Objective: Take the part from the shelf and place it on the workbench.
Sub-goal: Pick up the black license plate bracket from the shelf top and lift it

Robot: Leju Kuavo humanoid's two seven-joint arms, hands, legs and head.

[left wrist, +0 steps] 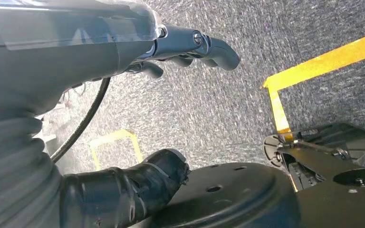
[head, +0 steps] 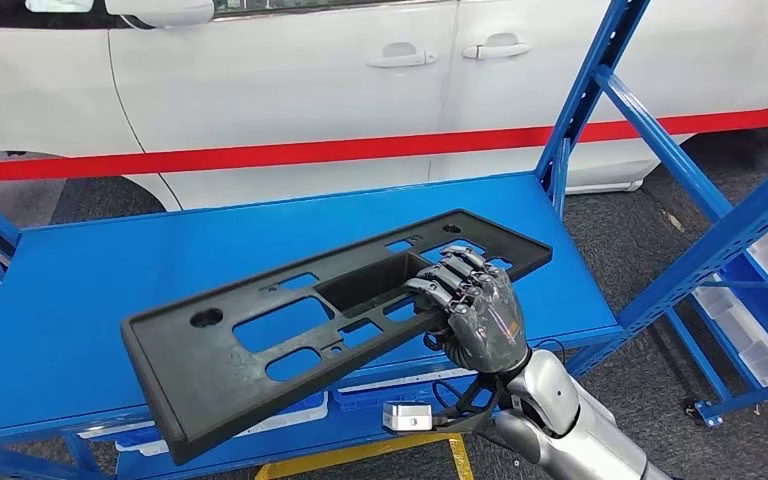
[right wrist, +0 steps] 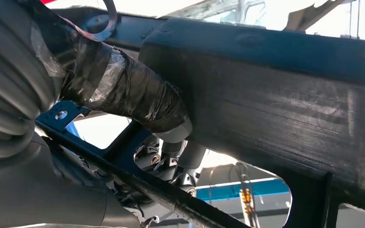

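The black plastic part (head: 330, 320), a long flat panel pierced with rectangular cut-outs and two round holes, is held above the blue shelf (head: 90, 290), tilted so that the end toward the blue upright post (head: 585, 95) sits lower than the opposite end, which juts out past the shelf's front edge. The right hand (head: 475, 315) grips the part from below, near its post-side end: its dark fingers (head: 450, 280) curl over the long front bar into the cut-outs beside the deep central recess. In the right wrist view the taped thumb (right wrist: 123, 95) presses against the underside of the part (right wrist: 275, 95), so this hand is clamped on it.

The left hand (left wrist: 123, 118) hangs over grey carpet (left wrist: 209, 109) marked with yellow tape (left wrist: 323, 59); its fingers (left wrist: 204, 45) and thumb are apart with nothing between them.

Beyond the shelf stands a white car (head: 290, 70), with a red band (head: 260, 152) stretched across in front of it.
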